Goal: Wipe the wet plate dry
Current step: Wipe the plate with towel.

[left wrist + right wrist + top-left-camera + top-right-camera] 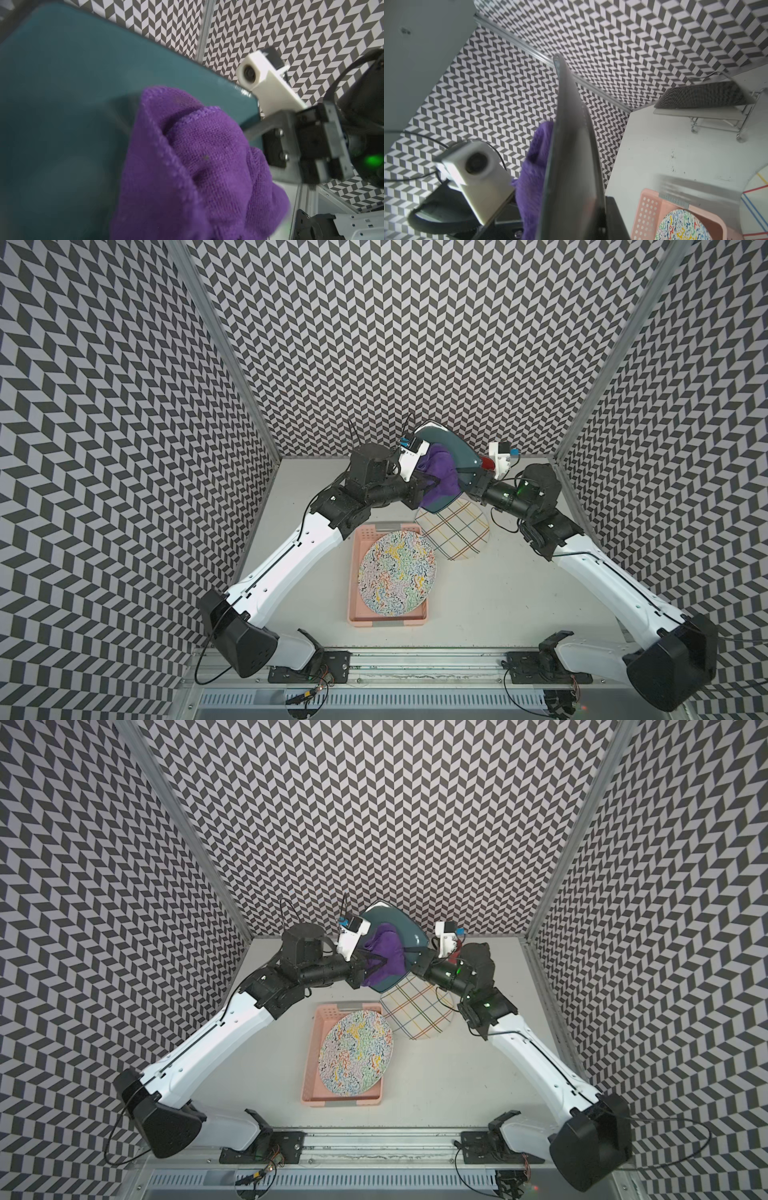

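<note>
Above the far part of the desk point(519, 593), toward 12 o'clock from the pink tray point(355, 572), the teal plate point(452, 450) is in the air and stands almost on its edge. The right pincer point(472, 485) pinches its rim at about 4 o'clock, so the face is free for wiping. The left pincer point(428, 485) is pressed together on the purple cloth point(438, 470), which lies against that face.
</note>
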Controlling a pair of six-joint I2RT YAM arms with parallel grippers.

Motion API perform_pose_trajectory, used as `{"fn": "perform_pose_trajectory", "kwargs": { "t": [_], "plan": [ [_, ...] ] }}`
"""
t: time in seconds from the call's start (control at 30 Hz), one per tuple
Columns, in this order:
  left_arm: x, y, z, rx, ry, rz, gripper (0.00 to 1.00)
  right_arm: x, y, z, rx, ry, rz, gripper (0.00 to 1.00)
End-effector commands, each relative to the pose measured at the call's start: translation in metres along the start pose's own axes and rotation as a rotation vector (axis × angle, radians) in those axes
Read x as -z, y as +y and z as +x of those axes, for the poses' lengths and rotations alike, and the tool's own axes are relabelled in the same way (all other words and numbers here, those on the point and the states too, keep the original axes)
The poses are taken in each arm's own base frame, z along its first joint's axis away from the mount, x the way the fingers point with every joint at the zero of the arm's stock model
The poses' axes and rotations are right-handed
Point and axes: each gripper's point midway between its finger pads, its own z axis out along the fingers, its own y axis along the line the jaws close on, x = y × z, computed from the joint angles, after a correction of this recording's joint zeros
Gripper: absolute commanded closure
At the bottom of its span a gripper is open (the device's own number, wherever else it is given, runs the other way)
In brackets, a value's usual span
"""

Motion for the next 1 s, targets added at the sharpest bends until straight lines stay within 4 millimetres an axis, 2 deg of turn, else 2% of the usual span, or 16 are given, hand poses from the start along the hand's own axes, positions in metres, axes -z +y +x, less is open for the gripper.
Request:
{"fn": "perform_pose_trajectory", "kwargs": {
  "t": [0.0, 0.07, 0.1, 0.13, 0.17, 0.23, 0.27, 0.33, 0.4, 0.47, 0.5, 0.53, 0.6, 0.7, 0.97],
  "plan": [
    [0.015, 0.061, 0.044, 0.154, 0.100, -0.170, 1.00, 0.048, 0.156, -0.032, 0.251, -0.120, -0.487, 1.00],
    [0.024, 0.070, 0.037, 0.209, 0.050, -0.177, 1.00, 0.039, 0.156, -0.010, 0.247, -0.069, -0.480, 1.00],
    [0.023, 0.062, 0.029, 0.209, 0.021, -0.137, 1.00, 0.035, 0.159, 0.002, 0.252, -0.049, -0.486, 1.00],
    [0.019, 0.046, 0.023, 0.198, 0.003, -0.080, 1.00, 0.032, 0.163, 0.009, 0.253, -0.039, -0.498, 1.00],
    [0.011, 0.030, 0.018, 0.178, -0.002, -0.039, 1.00, 0.031, 0.165, 0.009, 0.245, -0.040, -0.511, 1.00],
    [-0.006, 0.004, 0.016, 0.125, 0.022, -0.020, 1.00, 0.032, 0.166, -0.003, 0.228, -0.079, -0.529, 1.00],
    [-0.012, 0.002, 0.016, 0.119, 0.036, -0.027, 1.00, 0.034, 0.168, -0.014, 0.229, -0.107, -0.531, 1.00],
    [-0.014, 0.009, 0.011, 0.148, 0.028, -0.041, 1.00, 0.038, 0.166, -0.036, 0.229, -0.155, -0.521, 1.00],
    [0.004, 0.024, -0.010, 0.212, -0.051, -0.035, 1.00, 0.051, 0.164, -0.059, 0.216, -0.209, -0.520, 1.00],
    [0.038, 0.041, -0.048, 0.334, -0.211, 0.052, 1.00, 0.068, 0.153, -0.079, 0.172, -0.265, -0.521, 1.00],
    [0.057, 0.045, -0.059, 0.423, -0.279, 0.125, 1.00, 0.079, 0.150, -0.085, 0.154, -0.290, -0.540, 1.00],
    [0.083, 0.040, -0.081, 0.456, -0.397, 0.226, 1.00, 0.087, 0.145, -0.089, 0.124, -0.300, -0.564, 1.00],
    [0.120, 0.027, -0.099, 0.541, -0.563, 0.409, 1.00, 0.095, 0.140, -0.087, 0.091, -0.285, -0.620, 1.00],
    [0.137, 0.003, -0.107, 0.624, -0.634, 0.635, 1.00, 0.086, 0.139, -0.073, 0.088, -0.194, -0.663, 1.00],
    [0.168, -0.064, -0.143, 0.555, -0.690, 1.036, 1.00, 0.049, 0.130, -0.037, 0.047, -0.054, -0.662, 1.00]
  ]
}}
